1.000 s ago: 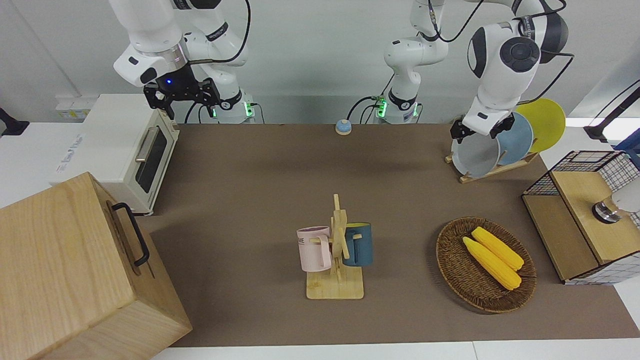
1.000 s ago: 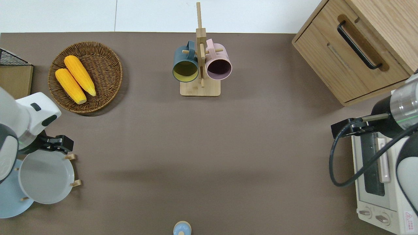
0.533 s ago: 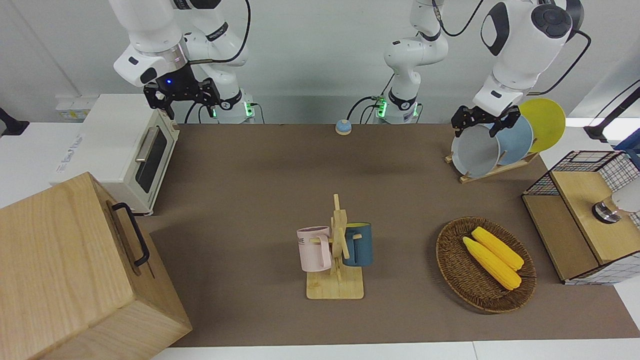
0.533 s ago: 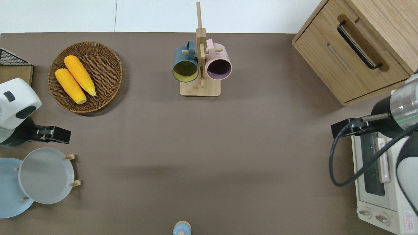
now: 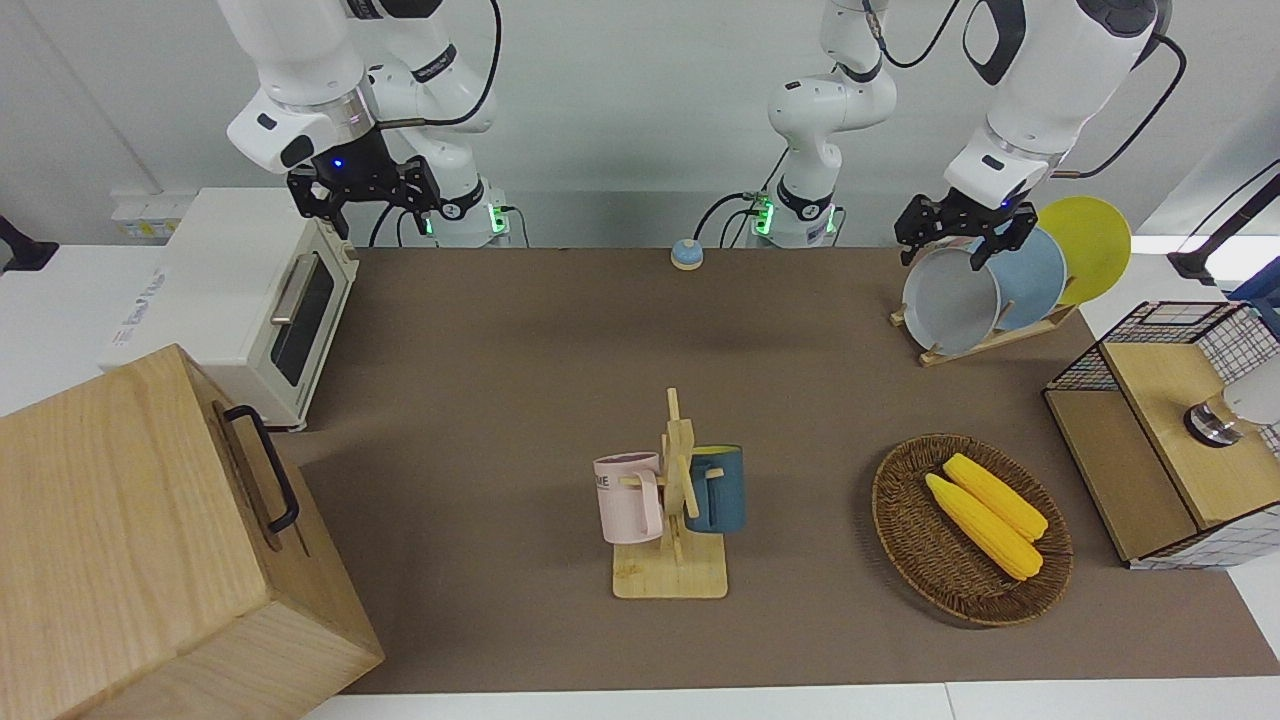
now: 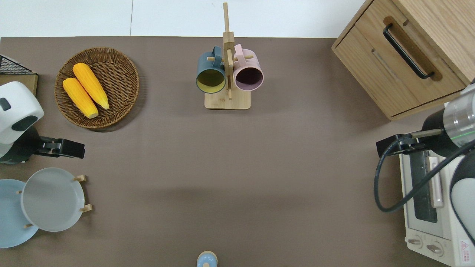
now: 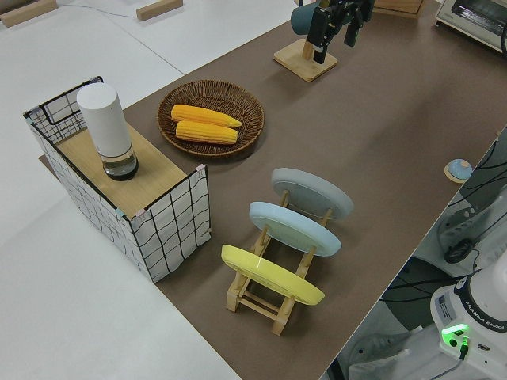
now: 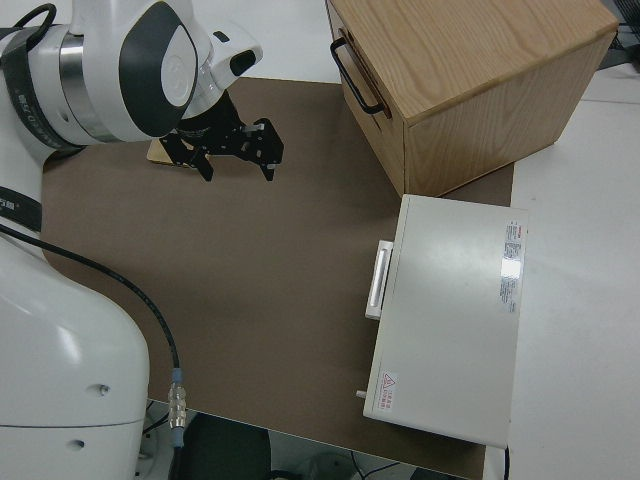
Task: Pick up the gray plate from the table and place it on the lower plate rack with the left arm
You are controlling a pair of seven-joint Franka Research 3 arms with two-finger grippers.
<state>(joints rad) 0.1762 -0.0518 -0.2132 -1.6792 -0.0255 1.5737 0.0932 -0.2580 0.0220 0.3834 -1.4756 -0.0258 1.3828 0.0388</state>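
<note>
The gray plate [image 5: 950,300] [image 6: 52,200] [image 7: 313,192] stands tilted in the end slot of the lower plate rack [image 5: 985,340] [image 7: 261,297], the slot toward the table's middle. A light blue plate [image 5: 1035,280] and a yellow plate [image 5: 1095,245] lean in the slots beside it. My left gripper [image 5: 945,245] [image 6: 63,148] [image 7: 333,36] hangs open and empty in the air, clear of the plate's rim. From overhead it is over bare table [image 6: 222,167] between the rack and the wicker basket. The right gripper [image 5: 365,195] [image 8: 235,150] is parked, open.
A wicker basket [image 5: 900,520] with two corn cobs lies farther from the robots than the rack. A wire crate [image 5: 1150,400] stands at the left arm's end. A mug stand [image 5: 670,575] holds two mugs mid-table. A toaster oven [image 5: 230,290] and a wooden cabinet [image 5: 130,540] fill the right arm's end.
My left gripper has come off the gray plate's rim and risen away from the rack. The plate stays in its slot. The right arm has not moved.
</note>
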